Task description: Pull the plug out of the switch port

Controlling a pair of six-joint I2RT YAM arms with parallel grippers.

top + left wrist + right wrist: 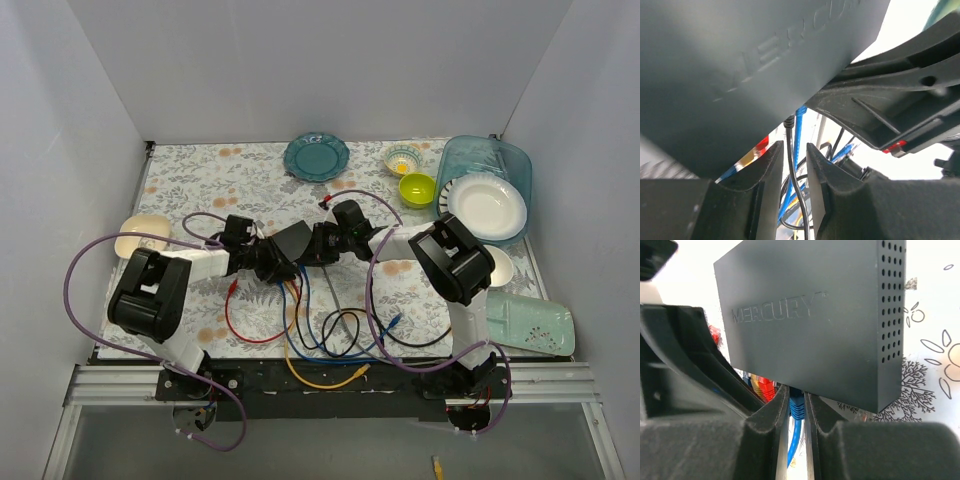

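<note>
The switch (290,250), a flat black box with MERCURY embossed on its face, is tipped up near the middle of the floral tablecloth (200,180), between the two grippers. Its socket edge points down toward 6 o'clock. The switch port in use is hidden by the blue plug (796,406) seated in it.

In the right wrist view, the right gripper (796,394) is clenched on that blue plug, one finger against each side. The blue cable (794,445) drops away between the fingers. A red plug (768,389) sits in a socket at the blue plug's 9 o'clock.

From above, the right gripper meets the switch from 3 o'clock and the left gripper (793,145) from 9 o'clock. The left jaws stand narrowly apart with a thin black cable (789,150) running up through the gap. I cannot tell whether they pinch the cable, the box edge, or nothing.

At the switch's 6 o'clock, loops of red cable (228,315) and yellow cable (320,382) lie on the cloth. Farther out:
- a teal plate (316,157) at 12 o'clock
- a green bowl (417,188) at 2 o'clock
- beyond the bowl, a clear bin (485,148) holding a white plate (487,205)
- a cream dish (140,235) at 9 o'clock
- a mint tray (530,325) at 4 o'clock
</note>
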